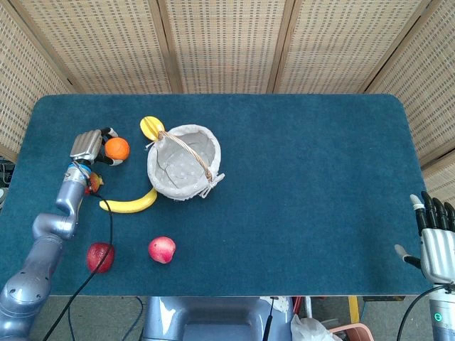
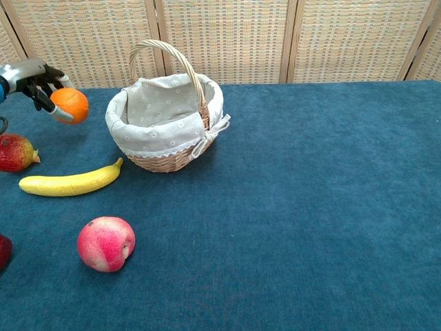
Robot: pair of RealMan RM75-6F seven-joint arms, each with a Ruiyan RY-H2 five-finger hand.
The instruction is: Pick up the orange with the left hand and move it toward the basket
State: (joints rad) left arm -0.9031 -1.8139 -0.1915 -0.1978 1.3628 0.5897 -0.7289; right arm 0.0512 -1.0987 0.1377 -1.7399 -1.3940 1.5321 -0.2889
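My left hand [image 1: 91, 145] [image 2: 33, 74] grips the orange [image 1: 117, 148] [image 2: 70, 105] and holds it above the blue cloth, left of the basket. The wicker basket [image 1: 210, 148] [image 2: 131, 131] with its pale lining and arched handle stands a short way to the right of the orange. In the head view my right hand [image 1: 436, 241] hangs off the table's front right corner, fingers spread, holding nothing.
A banana [image 1: 129, 204] [image 2: 70, 182] lies in front of the basket. A red fruit [image 1: 90, 185] [image 2: 16, 152] sits under my left forearm. Two more red fruits [image 1: 162, 249] [image 1: 100, 256] lie near the front edge. A yellow fruit [image 1: 151, 126] rests behind the basket.
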